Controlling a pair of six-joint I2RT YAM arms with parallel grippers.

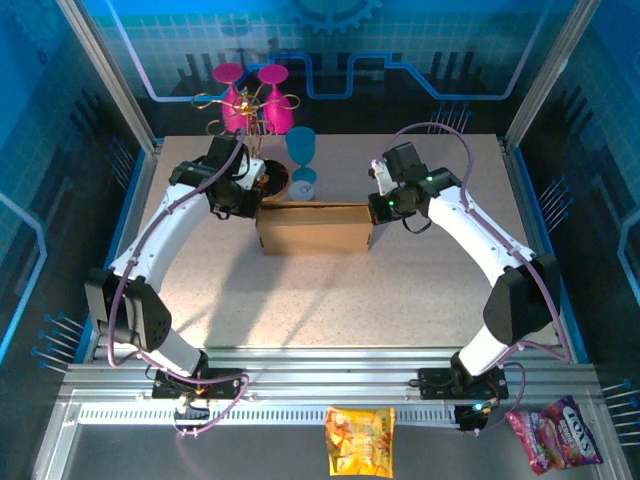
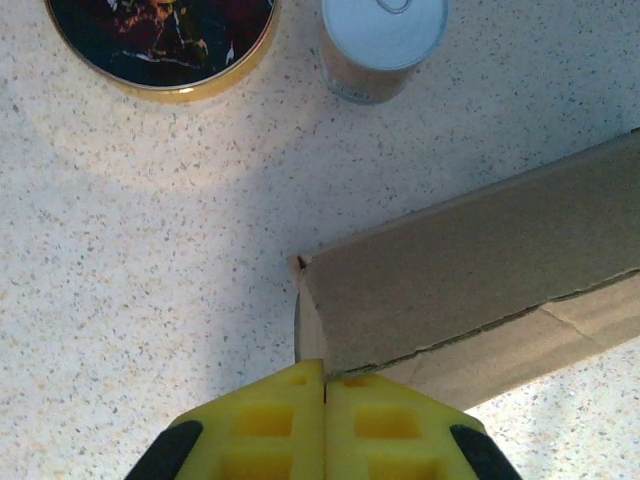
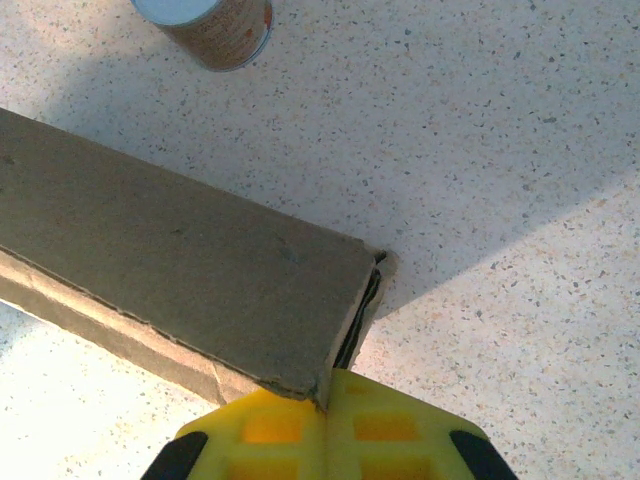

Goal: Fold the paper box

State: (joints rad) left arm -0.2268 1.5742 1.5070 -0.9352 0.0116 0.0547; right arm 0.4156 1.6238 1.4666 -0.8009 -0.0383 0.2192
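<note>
The paper box (image 1: 315, 230) is a plain brown, shallow closed box lying lengthwise at the middle of the table. My left gripper (image 1: 252, 195) is at its left end. In the left wrist view the yellow fingers (image 2: 270, 420) are pressed together, and the box's (image 2: 470, 270) left end wall runs into the seam of my left gripper (image 2: 324, 375). My right gripper (image 1: 380, 207) is at the right end. In the right wrist view the box's (image 3: 180, 270) right corner edge is pinched in my right gripper (image 3: 327, 395), where the end wall gapes slightly.
Just behind the box stand a small can (image 1: 304, 182) and a round dark tin (image 1: 272, 180). Farther back are a blue cup (image 1: 301, 150) and pink goblets (image 1: 250, 95) on a gold rack. Two snack bags (image 1: 360, 440) (image 1: 555, 432) lie beyond the near rail.
</note>
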